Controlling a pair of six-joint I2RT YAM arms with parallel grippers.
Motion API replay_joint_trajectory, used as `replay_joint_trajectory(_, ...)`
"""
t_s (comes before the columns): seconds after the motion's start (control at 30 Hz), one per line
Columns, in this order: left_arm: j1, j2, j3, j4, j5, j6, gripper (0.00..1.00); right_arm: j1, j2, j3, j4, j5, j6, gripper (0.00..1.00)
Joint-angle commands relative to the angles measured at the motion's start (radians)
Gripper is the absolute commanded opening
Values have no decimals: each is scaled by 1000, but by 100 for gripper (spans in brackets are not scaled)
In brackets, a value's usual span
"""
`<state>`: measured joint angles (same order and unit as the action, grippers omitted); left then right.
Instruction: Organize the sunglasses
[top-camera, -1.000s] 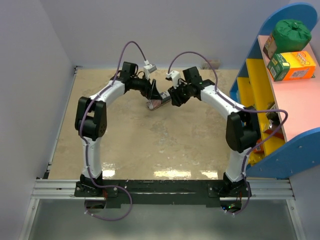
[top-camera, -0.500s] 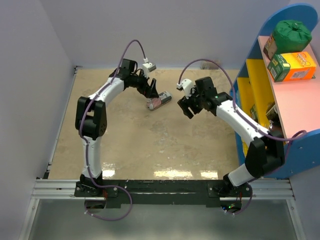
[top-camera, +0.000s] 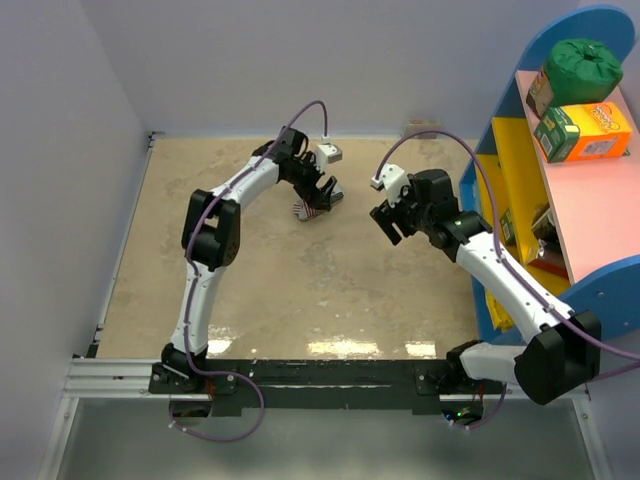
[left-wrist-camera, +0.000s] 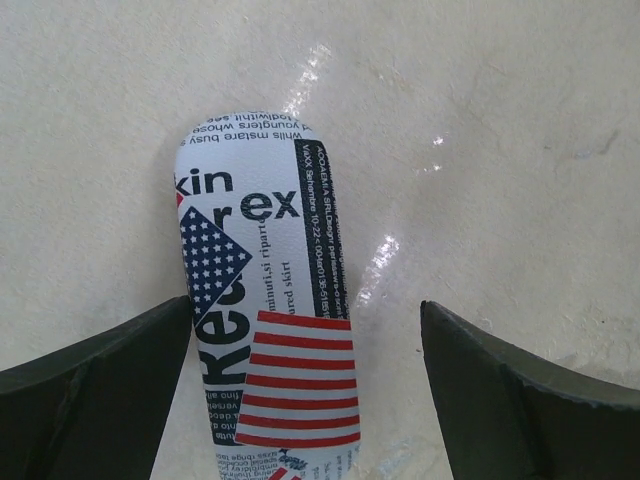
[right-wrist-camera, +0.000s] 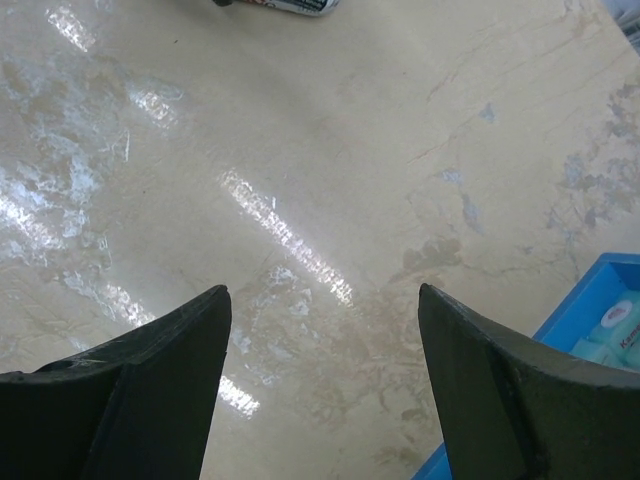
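- The left gripper (left-wrist-camera: 305, 303) is found spread open over the closed flag-print case (left-wrist-camera: 262, 250), which is laid flat on the table (left-wrist-camera: 480, 150).
- The right gripper (right-wrist-camera: 322, 290) is found open above the table, apart from the case.
- The sunglasses cannot be located in any view.

I see beige marbled worktop (top-camera: 280, 290), glossy, glare streaks toward near edge. Flag-print case (left-wrist-camera: 265, 300) lies flat on it, far middle, closed as far as I can tell. Blue shelf unit (top-camera: 560, 320) stands along right side.
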<state>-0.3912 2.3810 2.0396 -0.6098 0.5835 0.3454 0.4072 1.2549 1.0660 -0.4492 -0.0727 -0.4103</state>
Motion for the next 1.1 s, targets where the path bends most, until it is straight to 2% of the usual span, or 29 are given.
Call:
replay_joint_trajectory(0.0,-14,-2,27,-48,-40,76,100,1,4,-17,44,-19,-21,77)
replay_joint_trajectory(0.2,-23,-9,-29,-7,-128,95,100,-1,11,-18,38,-61,-35,77)
replay_joint_trajectory(0.47,-23,-3,-36,-18,-128,124,98,-1,14,-28,26,-105,-51,84)
replay_joint_trajectory(0.6,-23,-2,-30,-39,-125,150,94,-1,5,-34,30,-108,-53,98)
replay_joint_trajectory(0.7,-21,0,-27,-54,-110,176,88,-1,-2,-40,32,-104,-53,98)
replay_joint_trajectory(0.8,-23,12,-1,-93,-91,210,75,-1,-8,-43,35,-101,-55,98)
replay_joint_trajectory(1.07,-21,27,10,-183,-70,332,54,-1,-11,-49,44,-95,-56,98)
